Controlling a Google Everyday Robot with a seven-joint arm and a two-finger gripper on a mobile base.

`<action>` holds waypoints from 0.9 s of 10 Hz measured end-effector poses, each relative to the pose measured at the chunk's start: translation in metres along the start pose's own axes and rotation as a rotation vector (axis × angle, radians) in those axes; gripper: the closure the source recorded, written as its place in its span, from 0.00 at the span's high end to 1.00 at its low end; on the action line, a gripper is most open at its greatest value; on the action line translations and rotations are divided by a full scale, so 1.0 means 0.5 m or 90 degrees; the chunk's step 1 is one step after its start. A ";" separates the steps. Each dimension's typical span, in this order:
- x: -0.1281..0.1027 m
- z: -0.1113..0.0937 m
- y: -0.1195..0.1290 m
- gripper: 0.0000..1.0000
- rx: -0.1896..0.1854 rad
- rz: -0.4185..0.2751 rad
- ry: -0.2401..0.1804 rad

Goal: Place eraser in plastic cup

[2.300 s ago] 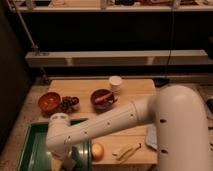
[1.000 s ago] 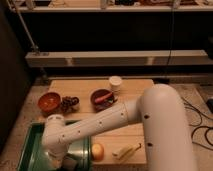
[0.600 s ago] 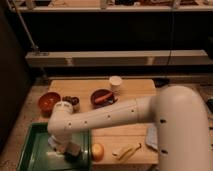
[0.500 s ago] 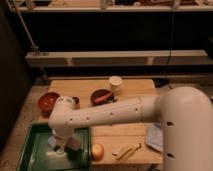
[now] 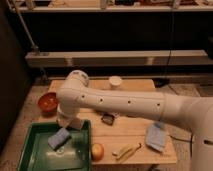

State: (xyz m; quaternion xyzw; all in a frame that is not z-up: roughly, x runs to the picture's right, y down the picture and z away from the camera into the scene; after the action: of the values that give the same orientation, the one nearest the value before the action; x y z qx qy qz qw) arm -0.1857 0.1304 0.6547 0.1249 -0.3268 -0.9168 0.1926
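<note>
My gripper [image 5: 70, 123] hangs at the end of the white arm [image 5: 125, 102], over the far right edge of the green tray [image 5: 35, 155]. It is not fully shut, and I cannot tell whether it holds anything. A small dark flat block, which looks like the eraser [image 5: 107, 119], lies on the wooden table just under the arm, to the right of the gripper. A light-blue pad [image 5: 59, 138] lies in the tray below the gripper. The plastic cup is hidden or out of view.
A white cup [image 5: 115, 82] stands at the table's back. A red bowl [image 5: 48, 101] sits at the left. An orange fruit [image 5: 97, 150], yellow pieces [image 5: 125, 149] and a pale-blue cloth [image 5: 156, 137] lie near the front edge. The arm covers the table's middle.
The elbow has risen and swung right. The gripper has moved from low inside the tray up toward the tray's far right edge.
</note>
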 end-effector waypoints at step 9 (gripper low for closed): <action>-0.021 -0.021 0.068 0.20 -0.031 0.024 -0.004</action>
State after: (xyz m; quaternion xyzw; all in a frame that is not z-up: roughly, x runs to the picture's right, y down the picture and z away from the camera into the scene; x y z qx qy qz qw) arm -0.1634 0.1051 0.6699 0.1109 -0.3071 -0.9211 0.2121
